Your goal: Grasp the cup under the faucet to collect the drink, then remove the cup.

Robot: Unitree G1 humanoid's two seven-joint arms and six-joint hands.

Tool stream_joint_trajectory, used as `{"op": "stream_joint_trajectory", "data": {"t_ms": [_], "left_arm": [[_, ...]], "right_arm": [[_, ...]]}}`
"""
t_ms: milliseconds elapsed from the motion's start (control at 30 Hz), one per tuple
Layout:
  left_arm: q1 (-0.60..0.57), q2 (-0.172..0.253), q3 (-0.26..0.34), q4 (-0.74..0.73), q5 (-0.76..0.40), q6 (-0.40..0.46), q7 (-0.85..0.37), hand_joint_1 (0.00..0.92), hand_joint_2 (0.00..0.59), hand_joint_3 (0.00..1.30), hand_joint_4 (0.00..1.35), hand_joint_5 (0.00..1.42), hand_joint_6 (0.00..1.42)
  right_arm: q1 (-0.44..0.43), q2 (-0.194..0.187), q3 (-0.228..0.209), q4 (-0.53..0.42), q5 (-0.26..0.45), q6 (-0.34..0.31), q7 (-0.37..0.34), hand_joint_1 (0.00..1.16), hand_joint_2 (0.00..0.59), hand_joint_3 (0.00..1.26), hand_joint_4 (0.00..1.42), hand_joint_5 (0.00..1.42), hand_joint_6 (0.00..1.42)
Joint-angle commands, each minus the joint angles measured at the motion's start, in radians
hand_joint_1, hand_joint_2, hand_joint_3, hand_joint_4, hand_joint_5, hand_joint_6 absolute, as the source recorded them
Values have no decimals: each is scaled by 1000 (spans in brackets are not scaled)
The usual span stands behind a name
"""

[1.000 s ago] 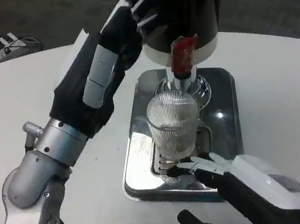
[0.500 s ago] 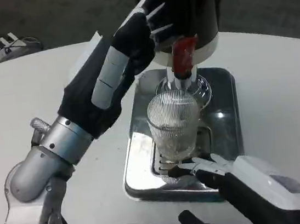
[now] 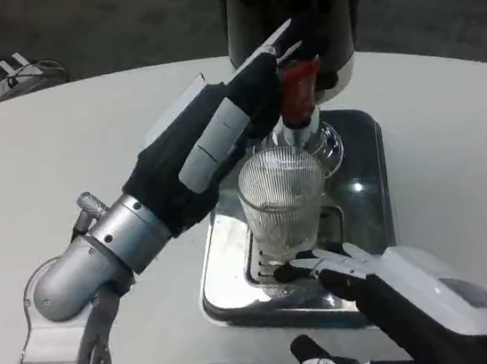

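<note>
Cup [image 3: 283,205], clear and ribbed, stands upright on the slotted grate of the steel drip tray [image 3: 370,219], directly below the dispenser's spout, and from my seat I can't make out any drink in it. Above it I see the red tap lever [image 3: 299,86] on the front of the black dispenser [image 3: 293,14], whose white base ring sits over the back of the tray. My left hand [image 3: 219,131] is raised up and across from the left, with its fingers [image 3: 266,49] stretched out roughly straight toward the dispenser body, right beside the red lever; whether they actually touch the lever or the body I cannot tell, but the hand holds nothing. My right hand [image 3: 393,292] sits low at the near edge of the tray, fingers spread apart, with the white fingertips [image 3: 326,261] reaching to the foot of the cup; I can't tell whether they touch the glass, and they are not wrapped around it. The tray rests on the white table [image 3: 60,152].
</note>
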Motion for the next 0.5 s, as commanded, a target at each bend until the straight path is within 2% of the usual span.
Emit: {"op": "stream_joint_trajectory", "data": {"t_ms": [33, 333, 500], "left_arm": [[-12, 0, -5, 16, 19, -10, -11, 0, 82, 50, 40, 153, 107], [-11, 7, -9, 39, 35, -24, -21, 0, 79, 55, 48, 142, 92], [-9, 26, -22, 28, 90, -66, -12, 0, 77, 81, 66, 154, 88]], "right_arm": [[4, 2, 1, 1, 2, 2, -4, 555, 499, 205, 87, 0, 0], [17, 4, 6, -6, -1, 1, -7, 554, 499, 206, 93, 0, 0], [24, 4, 8, -11, -2, -3, -10, 554, 499, 206, 93, 0, 0]]}}
